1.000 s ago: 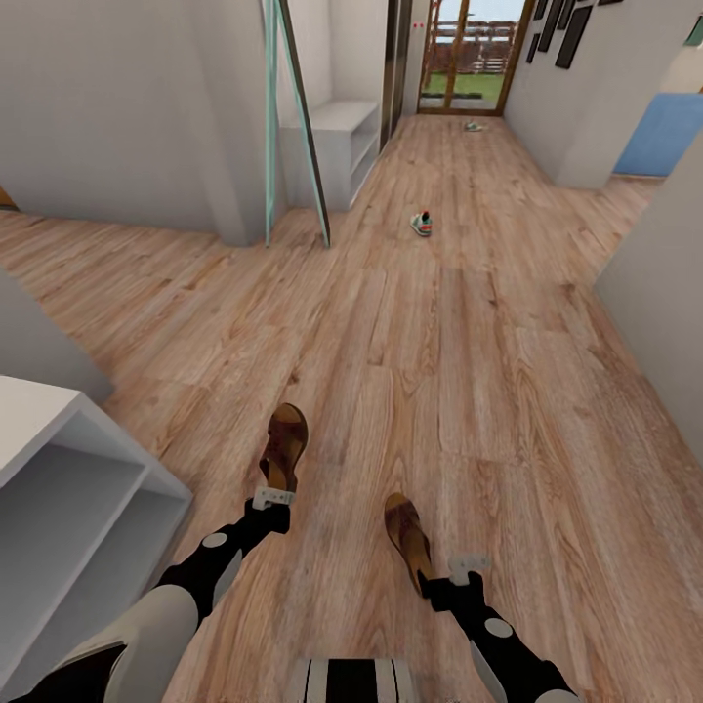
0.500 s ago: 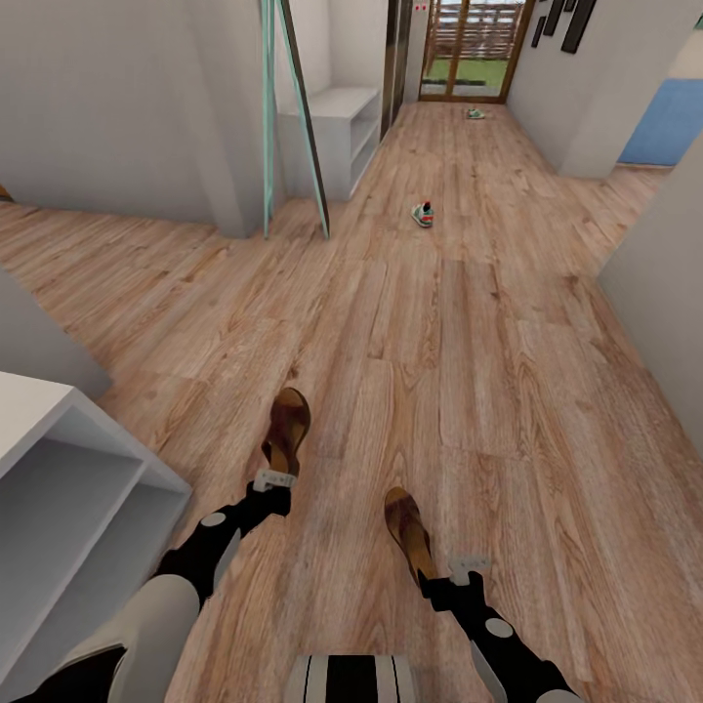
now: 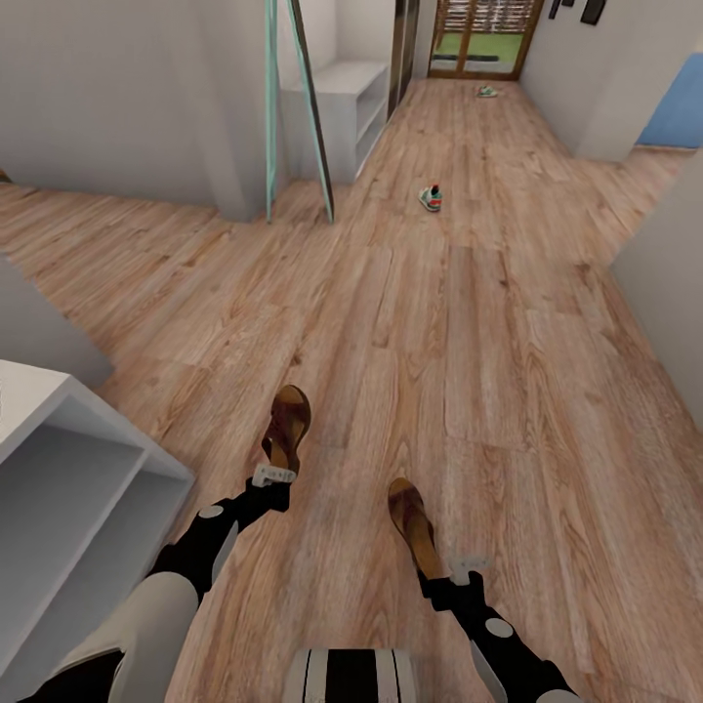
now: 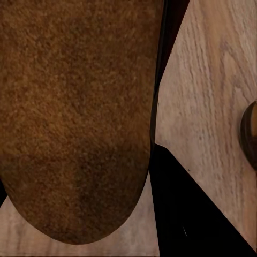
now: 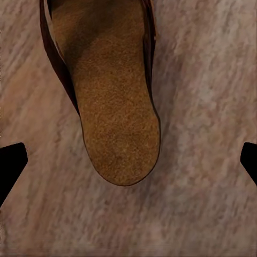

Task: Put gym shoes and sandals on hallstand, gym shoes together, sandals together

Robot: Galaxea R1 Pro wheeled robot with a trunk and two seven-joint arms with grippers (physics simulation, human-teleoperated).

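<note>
Two flat dark-brown sandals with mottled cork-like footbeds: left sandal held in the left gripper, off the light brown wood-plank floor (image 3: 508,391), right sandal (image 3: 413,523) lying on the floor just ahead of the right gripper (image 3: 467,564). Right wrist view shows the heel end of the right sandal (image 5: 110,101) flat on the planks, black fingertips (image 5: 10,163) spread wide to either side, not touching it. Left wrist view is crowded by the left sandal's footbed (image 4: 75,118); those fingers are clamped on it. Two white sneakers with green and red accents sit further down the corridor, well apart: near one (image 3: 431,198), far one (image 3: 485,92) by the door. White-grey shoe rack (image 3: 68,459) is at the robot's left, shelves open. Sandals look light, thin and fairly stiff; probably best pinched across the sole edges at the heel, since the low profile leaves little to grab. No brands or writing readable.
</note>
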